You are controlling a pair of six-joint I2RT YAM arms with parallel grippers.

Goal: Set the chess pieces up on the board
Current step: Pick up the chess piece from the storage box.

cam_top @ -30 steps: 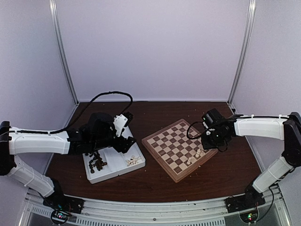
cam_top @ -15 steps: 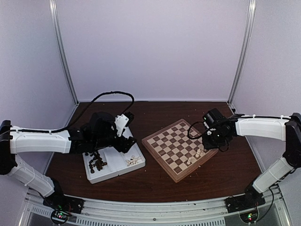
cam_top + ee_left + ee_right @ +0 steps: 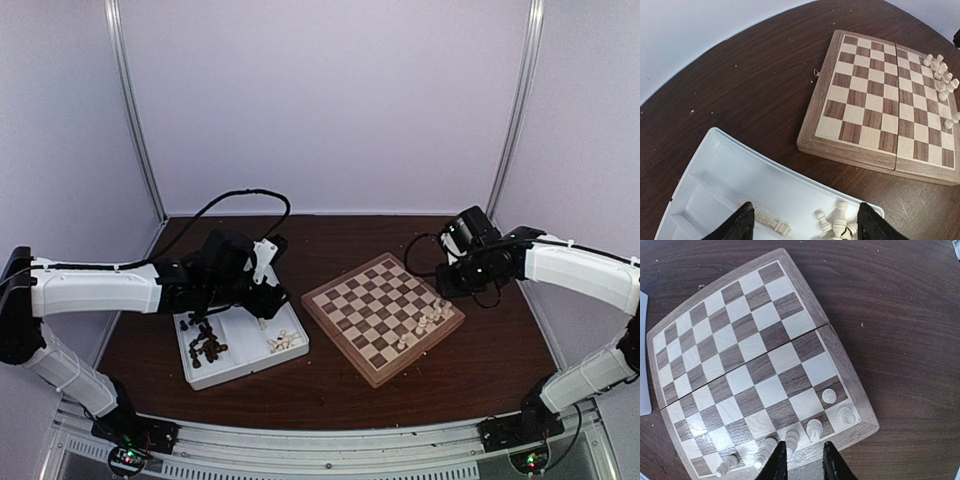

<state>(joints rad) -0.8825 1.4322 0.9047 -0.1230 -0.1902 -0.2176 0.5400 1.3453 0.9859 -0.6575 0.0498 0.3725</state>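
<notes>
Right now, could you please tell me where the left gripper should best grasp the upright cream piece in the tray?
Probably from above, pinching the upright cream piece just under its head: it stands among fallen pieces crowding its base, and the left gripper hangs open overhead.

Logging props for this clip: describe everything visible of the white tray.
The white tray looks like moulded plastic, rectangular, with three compartments. It lies flat on the dark wooden table, left of the chessboard, not touching it. Dark brown chess pieces lie in one compartment, cream ones in another. The open left claw hovers above.
</notes>
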